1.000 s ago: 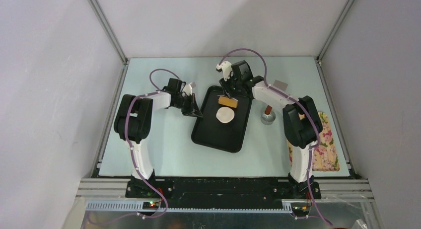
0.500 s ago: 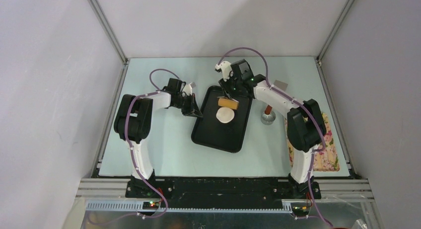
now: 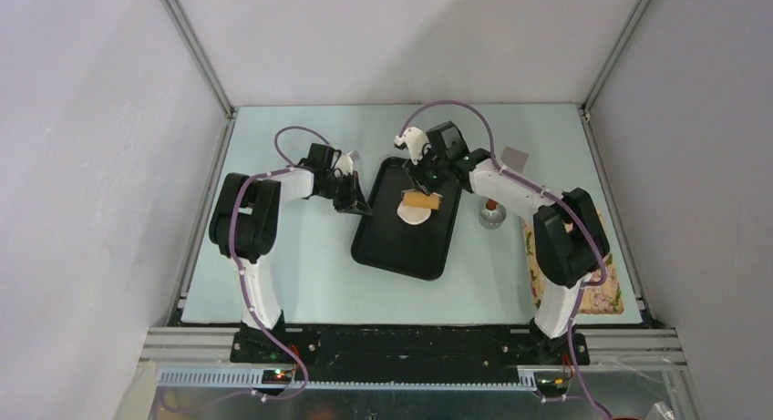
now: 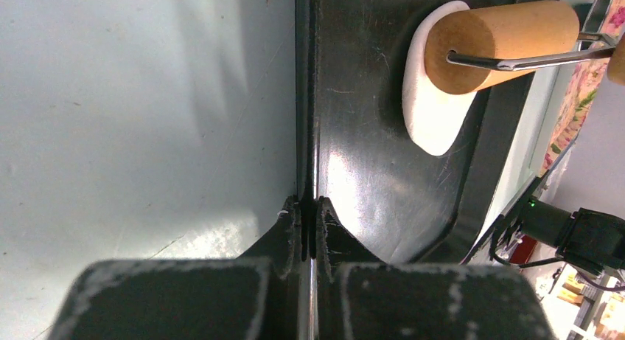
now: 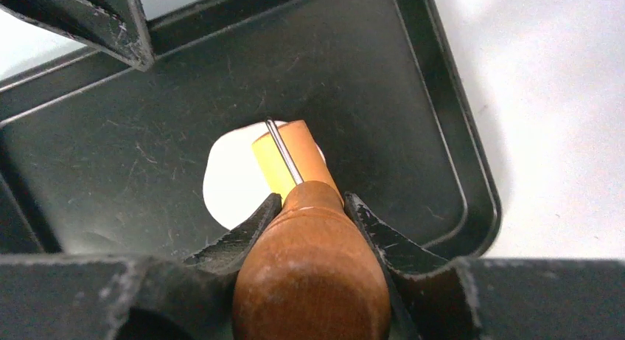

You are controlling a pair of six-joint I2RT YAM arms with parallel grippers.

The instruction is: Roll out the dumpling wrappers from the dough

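Observation:
The dough (image 3: 415, 217) is a flattened white lump lying in the far half of the black tray (image 3: 401, 253). A wooden roller (image 3: 422, 201) on a wire frame rests across its far part. My right gripper (image 3: 422, 178) is shut on the roller's brown handle (image 5: 309, 273). In the right wrist view the roller (image 5: 284, 152) covers the right side of the dough (image 5: 227, 181), with my right gripper (image 5: 313, 200) in front of it. My left gripper (image 4: 308, 205) is shut on the tray's left rim (image 4: 306, 96). From there the roller (image 4: 501, 34) sits on the dough (image 4: 431, 122).
A round steel cup (image 3: 492, 217) with a brown stick in it stands right of the tray. A floral cloth (image 3: 602, 256) lies at the table's right edge. A small grey square (image 3: 515, 156) lies at the back right. Metal frame posts border the table.
My right gripper has drawn the roller nearer, from the dough's far edge onto the dough, and the right arm has swung right. The left arm and the tray have not moved.

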